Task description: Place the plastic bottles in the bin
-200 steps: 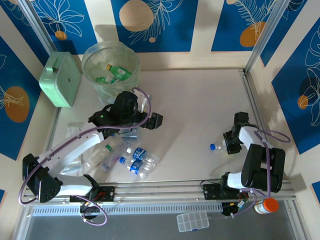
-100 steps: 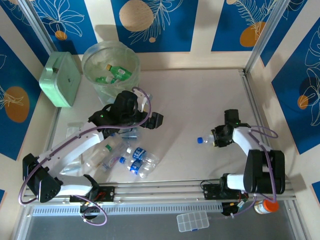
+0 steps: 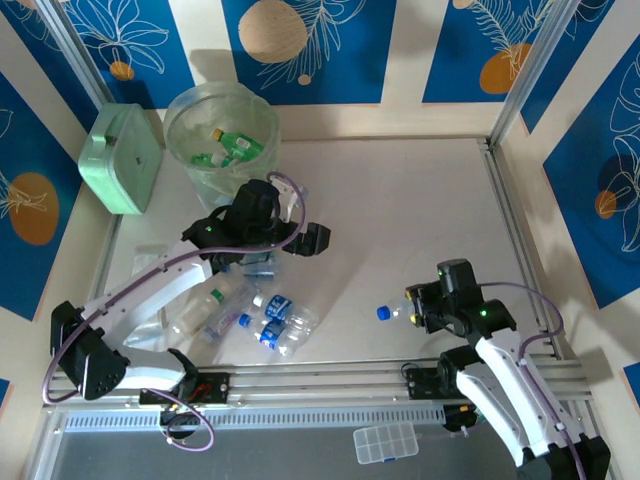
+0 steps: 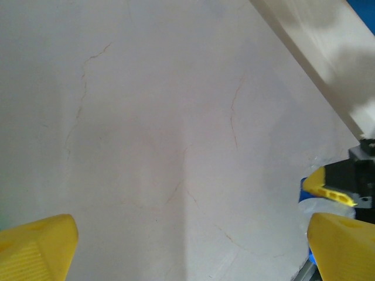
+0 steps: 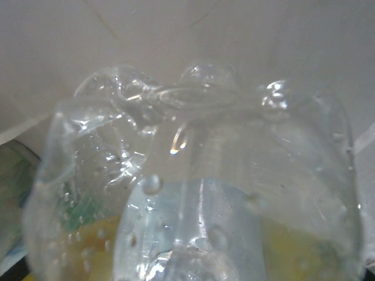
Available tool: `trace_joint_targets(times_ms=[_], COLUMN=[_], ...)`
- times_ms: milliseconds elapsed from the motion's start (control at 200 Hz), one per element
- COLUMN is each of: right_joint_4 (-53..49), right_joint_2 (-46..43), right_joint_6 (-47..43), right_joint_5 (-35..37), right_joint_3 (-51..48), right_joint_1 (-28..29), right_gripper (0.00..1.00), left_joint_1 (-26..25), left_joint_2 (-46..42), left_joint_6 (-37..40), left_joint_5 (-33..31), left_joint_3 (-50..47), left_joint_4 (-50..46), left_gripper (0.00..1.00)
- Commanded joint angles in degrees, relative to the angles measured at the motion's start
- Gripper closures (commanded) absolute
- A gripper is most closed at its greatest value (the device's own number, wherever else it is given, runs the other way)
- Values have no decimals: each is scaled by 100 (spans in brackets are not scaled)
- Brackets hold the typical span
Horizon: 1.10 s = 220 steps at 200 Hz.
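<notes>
Plastic bottles [image 3: 250,315] lie in a loose cluster on the pale table [image 3: 400,190], at its near left, just below the left arm's wrist. Some are clear with white caps and some carry blue labels. More of them, green among them, sit inside the tall round translucent grey-green bin [image 3: 176,112] at the far left corner, next to the mint green square box [image 3: 120,158].

One small clear plastic bottle with a blue cap [image 3: 403,309] is apart from the rest, at the near right of the table. The right gripper [image 3: 425,310] is pinched tight on its body, and the capped end sticks out to the left. In the right wrist view its dimpled clear base [image 5: 199,193] is right up against the lens, and the yellow of the finger pads shows dimly through the plastic at the bottom. This bottle is held clear of the table.

The left gripper [image 4: 190,249] has its yellow fingers [image 4: 35,246] spread wide with nothing between them. They hang over bare table and touch no bottle.
</notes>
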Motion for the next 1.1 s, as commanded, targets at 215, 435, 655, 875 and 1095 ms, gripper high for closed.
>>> trace_joint_targets(times_ms=[215, 435, 655, 875, 1095], right_joint_4=[2236, 2976, 3225, 3369, 3160], right_joint_2=[1980, 3029, 2980, 2697, 2533], right_joint_6=[-855, -2444, -2544, -2390, -2459], right_joint_5=[-505, -1355, -1521, -1498, -1257], right_joint_3=[1241, 2310, 2409, 2195, 2220], right_joint_1=[-339, -95, 329, 751, 883], right_gripper=[72, 72, 72, 72, 72], left_joint_1=[-14, -48, -162, -326, -396], left_joint_2=[171, 34, 266, 645, 892], left_joint_6=[-292, -756, -1177, -1327, -1522], left_joint_5=[811, 2243, 2637, 2805, 3035], left_joint_3=[467, -93, -643, -722, -687], left_joint_4=[-7, 835, 1662, 2101, 2411], left_gripper=[0, 3, 5, 11, 42])
